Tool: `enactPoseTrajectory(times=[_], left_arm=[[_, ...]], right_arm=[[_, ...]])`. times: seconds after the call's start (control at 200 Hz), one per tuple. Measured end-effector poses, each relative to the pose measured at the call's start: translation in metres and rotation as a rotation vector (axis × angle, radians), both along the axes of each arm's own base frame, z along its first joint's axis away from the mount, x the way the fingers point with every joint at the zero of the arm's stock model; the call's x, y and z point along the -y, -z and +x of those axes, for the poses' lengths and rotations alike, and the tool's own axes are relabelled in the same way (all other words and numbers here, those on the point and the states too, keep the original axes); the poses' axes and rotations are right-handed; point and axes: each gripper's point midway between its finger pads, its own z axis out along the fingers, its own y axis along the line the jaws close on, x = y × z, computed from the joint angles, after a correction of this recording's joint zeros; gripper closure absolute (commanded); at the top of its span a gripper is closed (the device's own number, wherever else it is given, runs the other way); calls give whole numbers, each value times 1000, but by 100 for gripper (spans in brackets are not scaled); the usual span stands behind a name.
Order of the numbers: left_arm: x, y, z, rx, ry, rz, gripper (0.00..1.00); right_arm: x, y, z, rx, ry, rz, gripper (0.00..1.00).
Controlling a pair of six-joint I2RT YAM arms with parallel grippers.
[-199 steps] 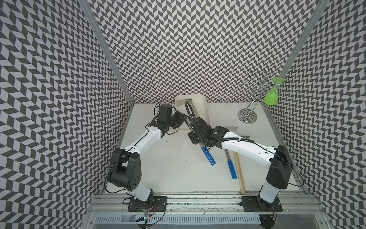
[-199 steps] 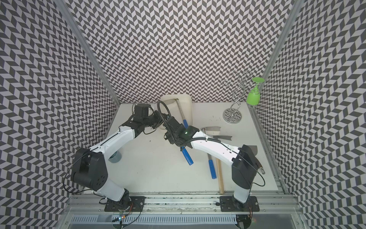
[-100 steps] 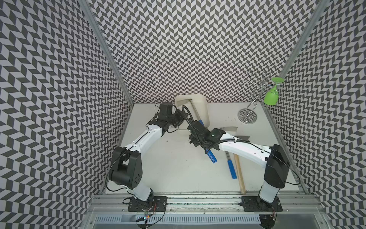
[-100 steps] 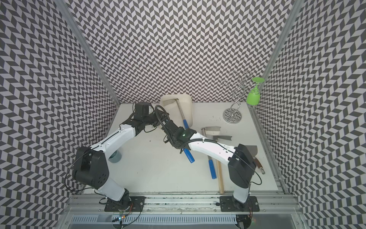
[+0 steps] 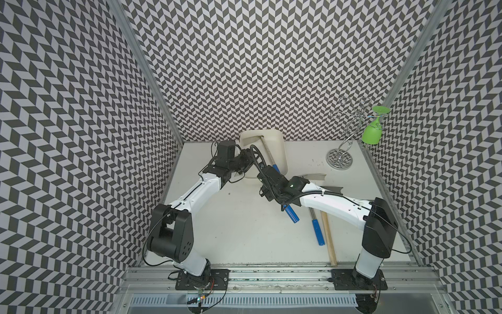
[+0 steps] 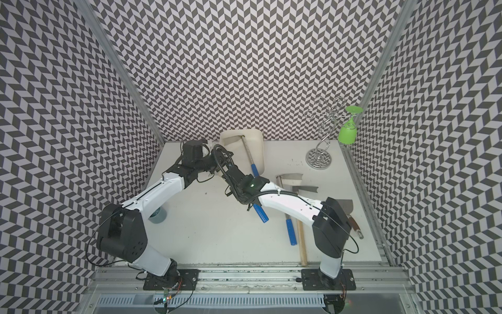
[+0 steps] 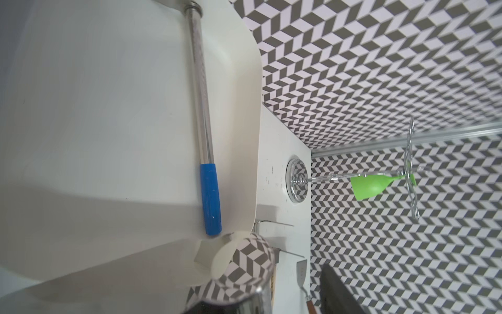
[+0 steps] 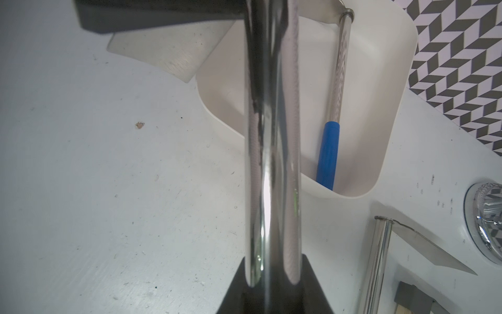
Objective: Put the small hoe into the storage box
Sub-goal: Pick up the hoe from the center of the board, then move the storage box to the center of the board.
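Clamped now where it stood wide a second ago, my right pincer (image 8: 271, 146) grips the small hoe (image 5: 290, 216) by its chrome shaft, just outside the storage box (image 5: 282, 155). The hoe's blade is near the box's rim and its blue handle is aimed toward the table's (image 5: 244, 231) front edge. The box sits at the back edge, and one blue-handled tool (image 7: 209, 201) lies slanted across its floor. My left pincer (image 5: 244, 164) is at the box's left wall; it is about half open

Two white arms (image 5: 195, 195) with black joints (image 5: 173, 236) and corrugated black cables (image 5: 320, 193).
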Motion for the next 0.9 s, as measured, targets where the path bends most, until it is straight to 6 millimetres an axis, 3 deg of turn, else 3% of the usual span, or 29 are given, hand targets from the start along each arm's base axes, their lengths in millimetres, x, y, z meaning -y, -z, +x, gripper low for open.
enactPoseTrajectory(times=[0.145,0.24,0.446,0.571,0.646,0.716,0.821,0.901], left_arm=[[-3,-20,-3,86,9,-1,31],[-5,-45,-6,171,22,-13,30],[-31,-123,-28,400,-11,-26,30],[-55,-142,-23,443,-107,34,31],[-63,-130,-12,407,-152,91,33],[-62,-102,8,335,-158,168,37],[-44,-30,49,192,-110,389,38],[-22,28,65,115,-28,581,38]], right_arm=[[-2,-13,6,-48,8,80,100],[2,-26,18,-85,27,156,100],[39,-17,47,-209,147,243,100],[66,-7,60,-275,230,275,100],[81,-6,67,-294,275,294,100],[92,-11,74,-296,307,315,100],[102,-24,86,-275,336,352,100],[104,-34,91,-256,345,373,100]])
